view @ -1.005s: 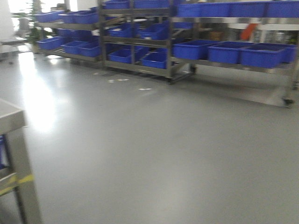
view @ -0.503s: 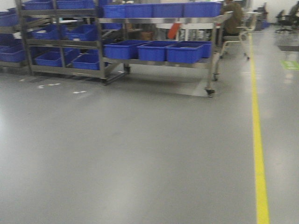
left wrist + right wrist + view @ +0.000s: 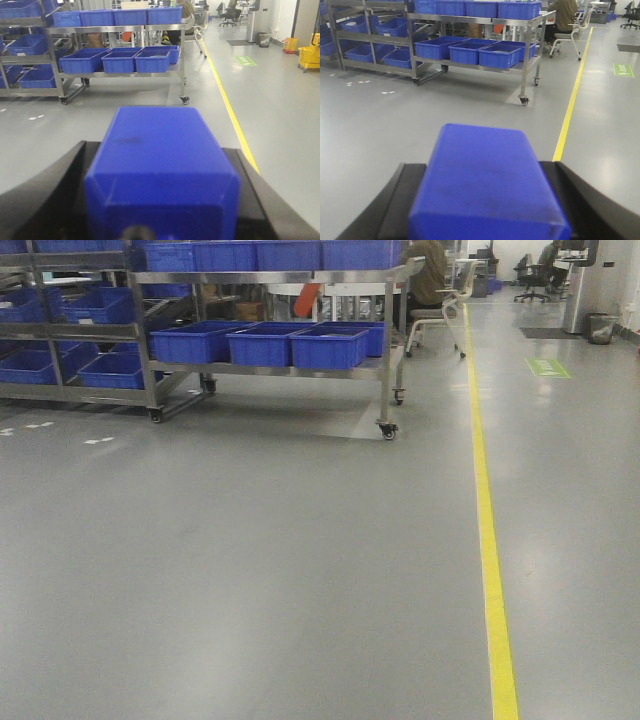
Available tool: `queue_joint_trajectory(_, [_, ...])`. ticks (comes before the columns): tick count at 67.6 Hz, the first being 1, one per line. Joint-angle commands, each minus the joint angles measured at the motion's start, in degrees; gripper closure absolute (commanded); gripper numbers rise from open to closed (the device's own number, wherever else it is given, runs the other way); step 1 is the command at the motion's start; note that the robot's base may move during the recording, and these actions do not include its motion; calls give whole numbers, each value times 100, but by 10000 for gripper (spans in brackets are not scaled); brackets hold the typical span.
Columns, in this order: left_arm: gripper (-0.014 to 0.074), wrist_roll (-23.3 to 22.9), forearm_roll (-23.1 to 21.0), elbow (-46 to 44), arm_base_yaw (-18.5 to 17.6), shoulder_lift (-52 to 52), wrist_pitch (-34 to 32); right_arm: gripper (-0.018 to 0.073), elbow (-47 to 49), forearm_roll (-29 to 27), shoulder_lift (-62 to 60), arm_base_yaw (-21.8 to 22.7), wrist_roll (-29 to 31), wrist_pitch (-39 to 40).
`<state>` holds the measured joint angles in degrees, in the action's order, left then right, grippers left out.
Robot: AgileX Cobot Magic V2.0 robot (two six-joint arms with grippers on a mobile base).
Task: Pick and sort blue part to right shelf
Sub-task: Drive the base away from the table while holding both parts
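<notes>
My left gripper [image 3: 159, 150] is shut on a blue part [image 3: 162, 170], a solid blue block held between its black fingers [image 3: 55, 195]. My right gripper [image 3: 482, 169] is shut on a second blue part [image 3: 485, 185] in the same way. The right shelf [image 3: 385, 350], a steel-framed wheeled rack with blue bins [image 3: 328, 345], stands far ahead across the grey floor. It also shows in the left wrist view [image 3: 181, 60] and the right wrist view [image 3: 525, 55]. Neither gripper shows in the front view.
More steel racks with blue bins [image 3: 60, 360] stand to the left. A yellow floor line [image 3: 488, 520] runs past the rack's right end. A seated person [image 3: 430, 275] is behind the rack. A yellow mop bucket [image 3: 309, 50] stands far right.
The front view has swung to the right: the racks have slid left in the picture and the yellow floor line and the rack's right end have come into view.
</notes>
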<state>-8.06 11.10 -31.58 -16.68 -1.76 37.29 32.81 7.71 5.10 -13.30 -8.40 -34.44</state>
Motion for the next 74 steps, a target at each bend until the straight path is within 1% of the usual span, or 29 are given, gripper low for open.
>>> queue_joint_trajectory(1, [367,20,31,-161,-35,-94,-481,298,135,90,95,34,11,563])
queue_joint_trajectory(74, [367,20,31,-161,-35,-94,-481,298,135,90,95,34,11,563])
